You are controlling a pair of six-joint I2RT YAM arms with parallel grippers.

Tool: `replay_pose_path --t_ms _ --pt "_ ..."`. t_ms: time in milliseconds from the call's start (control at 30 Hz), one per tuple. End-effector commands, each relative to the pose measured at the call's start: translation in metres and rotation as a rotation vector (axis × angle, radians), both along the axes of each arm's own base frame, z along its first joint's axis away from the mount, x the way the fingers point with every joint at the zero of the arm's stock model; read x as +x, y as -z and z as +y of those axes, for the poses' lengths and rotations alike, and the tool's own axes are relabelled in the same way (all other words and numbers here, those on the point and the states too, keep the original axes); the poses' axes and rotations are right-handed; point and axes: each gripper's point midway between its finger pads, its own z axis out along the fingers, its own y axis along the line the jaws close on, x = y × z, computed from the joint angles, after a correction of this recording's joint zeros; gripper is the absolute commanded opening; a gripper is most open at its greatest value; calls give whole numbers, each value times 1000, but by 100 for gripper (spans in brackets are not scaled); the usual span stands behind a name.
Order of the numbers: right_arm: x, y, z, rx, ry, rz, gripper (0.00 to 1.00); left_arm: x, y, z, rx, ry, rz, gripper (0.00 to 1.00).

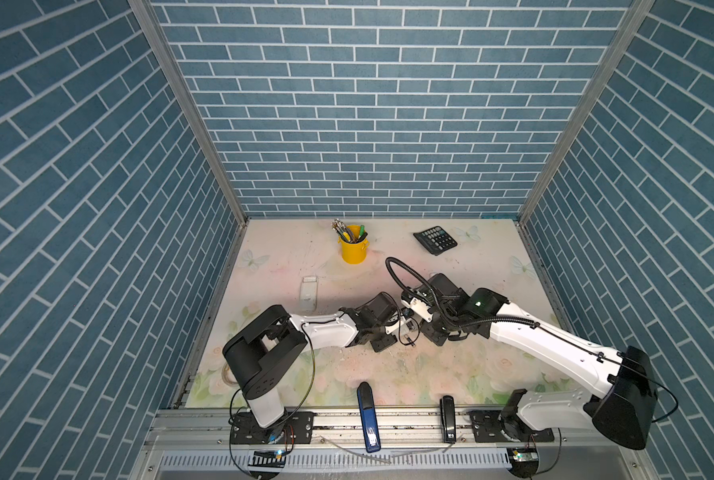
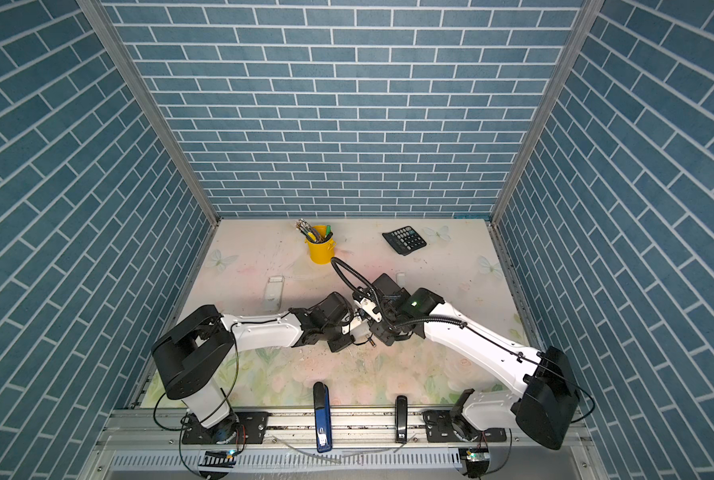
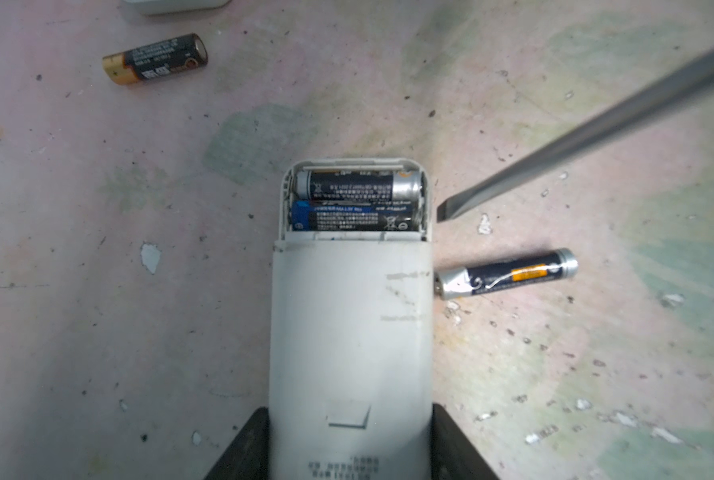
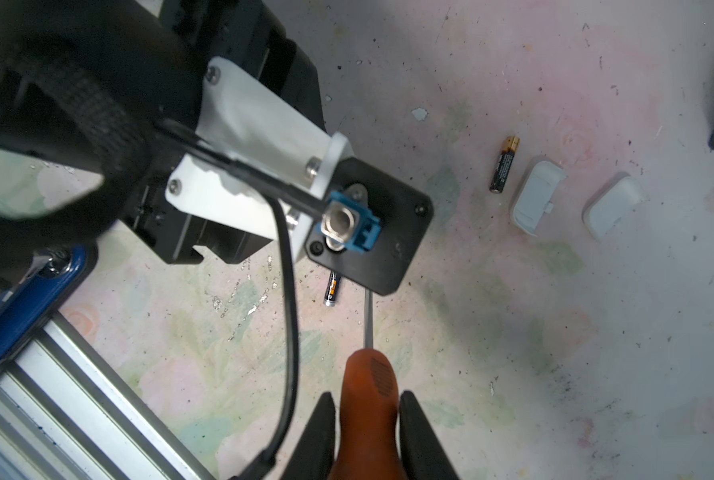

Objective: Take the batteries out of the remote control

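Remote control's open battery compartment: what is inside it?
The remote control holds a silver-ended battery and a blue-ended battery side by side. Whatever lies beneath them or under the closed casing is hidden.

the white remote [image 3: 349, 332] faces back up, compartment open, two dark batteries [image 3: 359, 187] side by side inside; a gold-ended battery [image 3: 155, 59] and a silver-capped battery [image 3: 507, 274] lie loose on the counter [image 3: 97, 291].

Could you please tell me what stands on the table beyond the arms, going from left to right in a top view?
white oblong device → yellow pen cup → black calculator
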Motion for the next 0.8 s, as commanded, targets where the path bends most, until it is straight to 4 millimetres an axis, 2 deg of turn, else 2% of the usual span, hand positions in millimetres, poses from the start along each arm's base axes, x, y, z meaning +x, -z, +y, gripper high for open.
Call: replay_pose_path --t_ms 0,767 --pt "8 -16 -1 -26 -34 -59 0 -17 29 24 129 13 66 16" --pt "12 -22 6 -7 -74 -86 0 -17 30 23 129 15 68 15"
